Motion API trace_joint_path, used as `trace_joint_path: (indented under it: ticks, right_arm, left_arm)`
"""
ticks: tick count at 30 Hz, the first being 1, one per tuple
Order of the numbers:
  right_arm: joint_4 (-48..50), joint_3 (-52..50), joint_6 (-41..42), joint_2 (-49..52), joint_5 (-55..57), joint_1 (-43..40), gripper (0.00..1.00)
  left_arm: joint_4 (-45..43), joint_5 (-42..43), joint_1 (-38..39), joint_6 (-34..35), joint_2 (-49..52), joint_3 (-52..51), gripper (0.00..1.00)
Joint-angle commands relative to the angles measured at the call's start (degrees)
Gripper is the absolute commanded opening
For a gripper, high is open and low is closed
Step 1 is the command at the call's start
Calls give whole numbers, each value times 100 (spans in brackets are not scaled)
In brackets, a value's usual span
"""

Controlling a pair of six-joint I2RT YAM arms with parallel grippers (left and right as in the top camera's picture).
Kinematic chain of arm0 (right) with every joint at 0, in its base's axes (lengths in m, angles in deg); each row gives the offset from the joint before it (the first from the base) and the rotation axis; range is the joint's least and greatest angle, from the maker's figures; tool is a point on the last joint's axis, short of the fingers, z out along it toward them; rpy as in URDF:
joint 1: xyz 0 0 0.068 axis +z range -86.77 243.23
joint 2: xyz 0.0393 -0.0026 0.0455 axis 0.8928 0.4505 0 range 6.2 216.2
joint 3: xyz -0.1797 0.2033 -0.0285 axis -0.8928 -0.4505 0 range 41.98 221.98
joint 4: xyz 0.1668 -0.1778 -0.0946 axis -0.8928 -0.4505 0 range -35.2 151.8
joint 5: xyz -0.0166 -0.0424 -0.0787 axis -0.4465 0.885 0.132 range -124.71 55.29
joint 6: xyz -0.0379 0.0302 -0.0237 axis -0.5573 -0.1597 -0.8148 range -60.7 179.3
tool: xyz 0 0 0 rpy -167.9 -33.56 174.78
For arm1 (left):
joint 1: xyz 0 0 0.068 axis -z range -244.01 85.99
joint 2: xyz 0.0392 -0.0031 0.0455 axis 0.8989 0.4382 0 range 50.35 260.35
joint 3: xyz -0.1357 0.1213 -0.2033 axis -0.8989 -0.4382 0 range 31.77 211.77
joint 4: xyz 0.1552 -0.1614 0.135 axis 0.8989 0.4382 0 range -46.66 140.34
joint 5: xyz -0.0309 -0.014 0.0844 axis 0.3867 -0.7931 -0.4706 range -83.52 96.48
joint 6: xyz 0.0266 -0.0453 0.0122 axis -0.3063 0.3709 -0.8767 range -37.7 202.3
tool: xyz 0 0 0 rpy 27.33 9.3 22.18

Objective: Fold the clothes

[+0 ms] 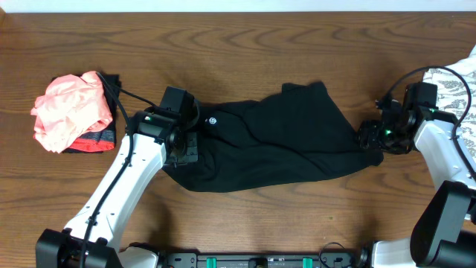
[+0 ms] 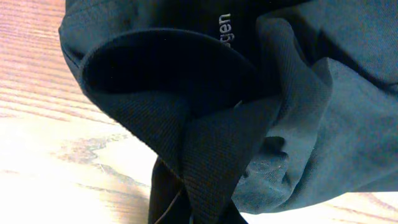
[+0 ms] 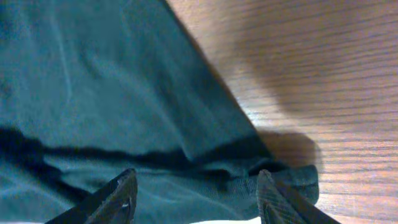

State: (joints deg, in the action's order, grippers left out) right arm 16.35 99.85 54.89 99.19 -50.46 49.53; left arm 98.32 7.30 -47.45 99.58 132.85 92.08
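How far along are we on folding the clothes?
Nothing looks folded yet. The black garment lies stretched and wrinkled across the table. In hand: the left gripper is shut on its left end, the right gripper stands open over its right hem. Left: folding it; the coral-pink garment looks bunched, and the white patterned garment waits at the right edge.

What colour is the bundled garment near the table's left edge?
The bundle is coral pink, lying on something darker; the overhead view shows it best.

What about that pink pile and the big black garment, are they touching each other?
Apart. The overhead view shows a strip of bare table between the pink pile on the left and the near edge of the black garment.
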Motion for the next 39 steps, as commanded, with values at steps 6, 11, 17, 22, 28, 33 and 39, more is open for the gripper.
trace_joint_path:
  ticks: [6,11,17,22,28,33,39]
  right_arm:
    - [-188,48,-267,46,671,-66,70]
    - [-101,48,-190,192,933,-66,71]
    - [11,48,-136,800,929,-63,68]
    - [240,48,13,1167,730,-66,63]
    - [474,48,101,1180,739,-66,24]
    - [719,52,273,1180,732,-63,1]
    - [678,164,321,1134,719,-66,1]
  left_arm:
    - [-39,-151,-13,133,-20,94,6]
    - [-66,-149,-13,131,-20,90,6]
    - [-70,-149,-13,131,-20,90,6]
    - [-66,-149,-13,131,-20,90,6]
    - [-70,-149,-13,129,-20,90,6]
    - [-68,-149,-13,129,-20,90,6]
    - [-299,-151,-13,127,-35,103,6]
